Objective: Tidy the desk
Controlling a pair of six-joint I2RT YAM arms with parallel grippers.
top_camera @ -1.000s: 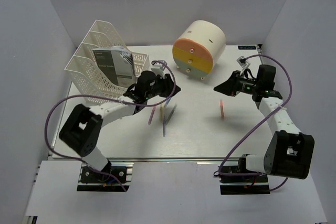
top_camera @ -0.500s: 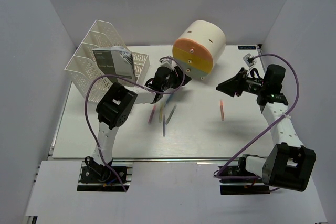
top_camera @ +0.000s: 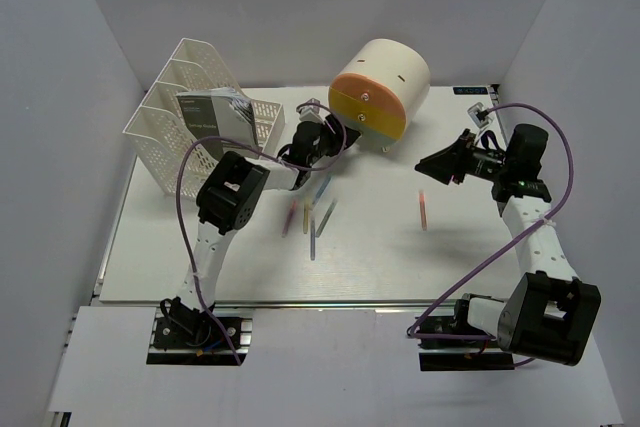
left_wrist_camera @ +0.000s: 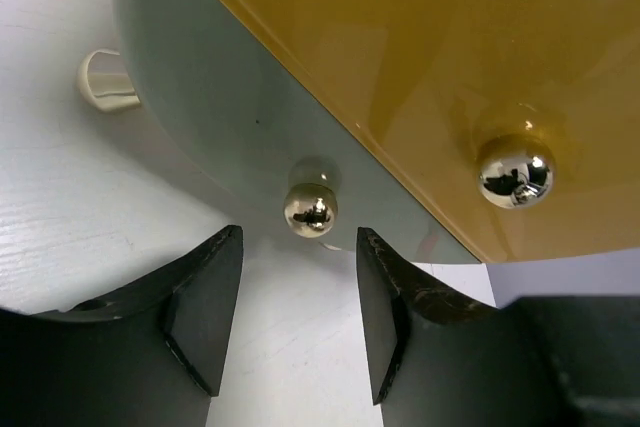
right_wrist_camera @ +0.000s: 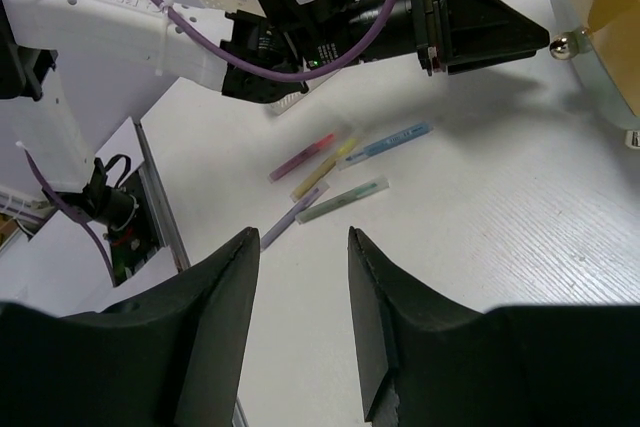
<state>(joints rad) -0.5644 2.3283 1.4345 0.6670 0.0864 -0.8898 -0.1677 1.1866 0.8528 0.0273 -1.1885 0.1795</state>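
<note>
Top external view: the white desk (top_camera: 380, 257) fills the floor of a plain booth, shut in by grey-white walls (top_camera: 300, 7) at the left, the back and the right. The desk lies flat with its long axis running left to right across the frame. Its front edge, fitted with a metal rail (top_camera: 330, 305), faces the two arm bases, and its far edge meets the back wall.

A white mesh file rack (top_camera: 190, 132) stands at the back left corner with a grey booklet (top_camera: 215, 119) in one slot. A cream drum-shaped drawer unit (top_camera: 385, 82) sits at the back centre, tipped so its orange and yellow fronts face forward and left. Several pens (top_camera: 312, 212) lie loose near the middle of the surface, and a single red pen (top_camera: 423, 209) lies well apart to their right.

The left gripper (left_wrist_camera: 297, 282) is up close to the lowest drawer front. Its jaws are parted and empty, with a small silver knob (left_wrist_camera: 310, 211) just ahead of the gap (no contact shows in the left wrist view). The right gripper (right_wrist_camera: 302, 247) hangs above the right half of the desk, also spread and holding nothing.
</note>
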